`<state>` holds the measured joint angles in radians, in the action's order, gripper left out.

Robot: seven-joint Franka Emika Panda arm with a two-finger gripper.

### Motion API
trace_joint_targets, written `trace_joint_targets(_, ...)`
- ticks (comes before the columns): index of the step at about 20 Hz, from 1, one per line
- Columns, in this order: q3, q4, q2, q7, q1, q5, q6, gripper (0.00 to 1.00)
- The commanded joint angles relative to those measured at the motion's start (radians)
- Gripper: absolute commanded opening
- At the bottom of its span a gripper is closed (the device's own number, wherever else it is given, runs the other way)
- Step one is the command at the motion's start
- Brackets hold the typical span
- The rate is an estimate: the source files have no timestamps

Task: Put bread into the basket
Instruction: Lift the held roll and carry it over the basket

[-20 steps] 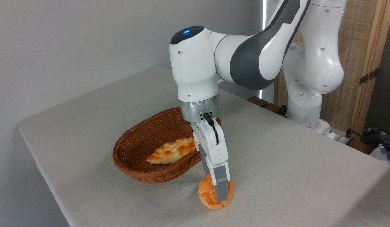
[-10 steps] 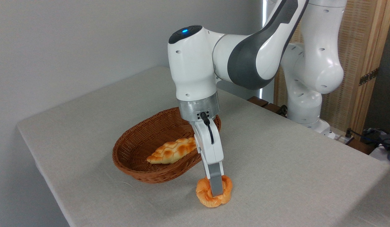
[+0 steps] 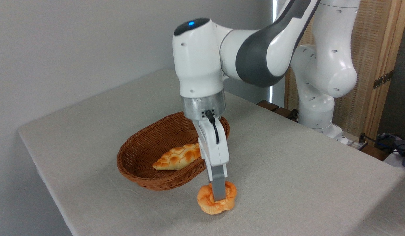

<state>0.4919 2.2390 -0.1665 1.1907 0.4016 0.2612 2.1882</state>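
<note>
— gripping the bread [image 3: 207, 205] between both fingers, with the gripper [image 3: 218, 196] pointing almost straight down near the front edge of the table [image 3: 303, 183]. closed tight on the bun, one grey finger [image 3: 218, 186] pressed across its middle; the other finger hidden behind it.

— resting on the cloth or raised?

— cannot tell for sure. looks just clear of the surface, with a soft shadow right under it, but no clean gap showing.

— and the basket [image 3: 137, 170]?

— sitting toward the left side of the table, just behind and to the left of the bun, apart from it. near rim close to the gripper body, not touching as far as can be seen. holding one longer, paler braided loaf [image 3: 177, 157], lying slantwise on the basket floor with its tapered end toward the front-left.

— arm posture?

— white wrist housing [image 3: 197, 62] directly above the basket's right end, blue light [image 3: 191, 23] on top, black cable [image 3: 214, 126] looping down the side of the gripper. base column [image 3: 323, 82] standing past the far right edge of the table, in front of a wooden slatted panel [image 3: 372, 65].
</note>
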Motion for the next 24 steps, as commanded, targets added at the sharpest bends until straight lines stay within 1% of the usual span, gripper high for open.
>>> trace_joint_targets(1, 0.011, -0.123, -0.018, -0.003, -0.004, 0.004, -0.089, 0.25)
trace_joint_targets(2, 0.010, -0.163, -0.018, -0.013, -0.003, -0.008, -0.134, 0.25)
trace_joint_targets(3, 0.010, -0.192, -0.016, -0.032, -0.003, -0.041, -0.169, 0.25)
trace_joint_targets(5, 0.008, -0.223, -0.018, -0.109, -0.003, -0.147, -0.231, 0.26)
trace_joint_targets(6, 0.002, -0.235, -0.018, -0.156, -0.003, -0.180, -0.261, 0.26)
trace_joint_targets(8, -0.022, -0.254, -0.018, -0.282, -0.001, -0.207, -0.330, 0.26)
trace_joint_targets(10, -0.064, -0.266, -0.018, -0.423, -0.001, -0.244, -0.366, 0.26)
trace_joint_targets(12, -0.096, -0.268, -0.018, -0.575, -0.001, -0.296, -0.366, 0.26)
trace_joint_targets(15, -0.133, -0.266, -0.010, -0.733, 0.002, -0.359, -0.351, 0.26)
trace_joint_targets(19, -0.144, -0.266, 0.011, -0.813, 0.013, -0.430, -0.349, 0.26)
trace_joint_targets(20, -0.153, -0.266, 0.019, -0.835, 0.016, -0.438, -0.344, 0.26)
trace_joint_targets(21, -0.167, -0.266, 0.027, -0.845, 0.016, -0.436, -0.329, 0.31)
trace_joint_targets(22, -0.179, -0.266, 0.036, -0.849, 0.016, -0.431, -0.317, 0.34)
trace_joint_targets(24, -0.191, -0.265, 0.053, -0.844, 0.016, -0.427, -0.315, 0.45)
